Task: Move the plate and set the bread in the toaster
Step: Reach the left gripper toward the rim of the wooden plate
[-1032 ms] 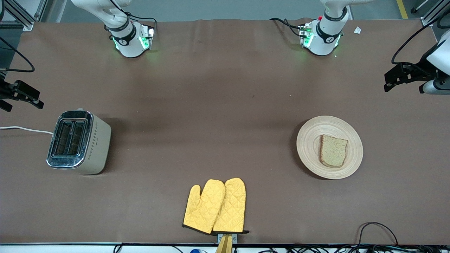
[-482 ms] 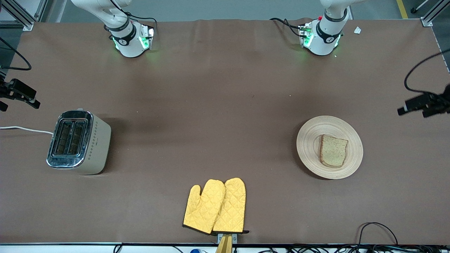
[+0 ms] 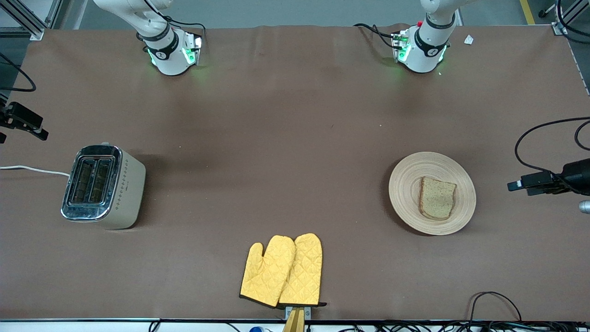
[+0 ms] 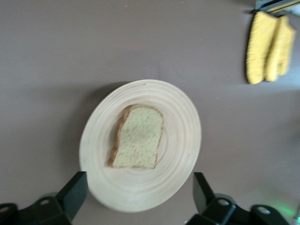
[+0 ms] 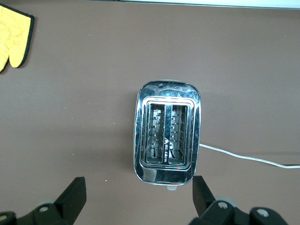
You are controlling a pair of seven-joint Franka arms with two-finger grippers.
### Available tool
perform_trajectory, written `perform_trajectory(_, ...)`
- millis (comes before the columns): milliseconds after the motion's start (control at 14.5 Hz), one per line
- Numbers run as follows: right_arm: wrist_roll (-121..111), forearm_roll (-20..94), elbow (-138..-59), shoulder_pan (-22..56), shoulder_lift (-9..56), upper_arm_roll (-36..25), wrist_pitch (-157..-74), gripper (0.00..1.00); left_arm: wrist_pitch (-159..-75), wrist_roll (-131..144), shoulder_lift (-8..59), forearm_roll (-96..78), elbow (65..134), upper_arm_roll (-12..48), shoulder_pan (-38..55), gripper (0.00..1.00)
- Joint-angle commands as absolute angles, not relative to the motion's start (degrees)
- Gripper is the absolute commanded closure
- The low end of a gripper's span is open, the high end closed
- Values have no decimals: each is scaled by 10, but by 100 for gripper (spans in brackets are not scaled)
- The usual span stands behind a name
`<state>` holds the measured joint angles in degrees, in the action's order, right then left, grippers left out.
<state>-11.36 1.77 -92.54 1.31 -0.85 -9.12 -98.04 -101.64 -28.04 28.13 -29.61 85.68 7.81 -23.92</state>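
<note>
Left pincer (image 4: pixel 138 199) is wide open and empty; grab the plate (image 3: pixel 405 191) rim at 3 o'clock without nudging the bread (image 3: pixel 437 198). Right pincer (image 5: pixel 138 199), open too, waits over the toaster (image 3: pixel 103 186).

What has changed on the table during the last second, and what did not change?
The left gripper moved toward the front camera along the left arm's end of the table and now points at the plate, open and holding nothing. The right gripper, also open, drifted slightly away from the toaster. Plate, bread, toaster and yellow oven mitts stayed in place.
</note>
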Motion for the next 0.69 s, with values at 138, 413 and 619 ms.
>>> perform_trajectory(138, -119, 3, -926, 1, -16, -90, -983, 0, -1029, -442, 407, -407, 839, 82, -289, 13)
perform_trajectory(413, -119, 3, -920, 1, -16, -89, -984, 0, -1030, -504, 465, -442, 838, 82, -303, 25)
perform_trajectory(619, -119, 2, -916, 0, -16, -90, -984, 0, -1030, -519, 485, -443, 838, 82, -304, 33)
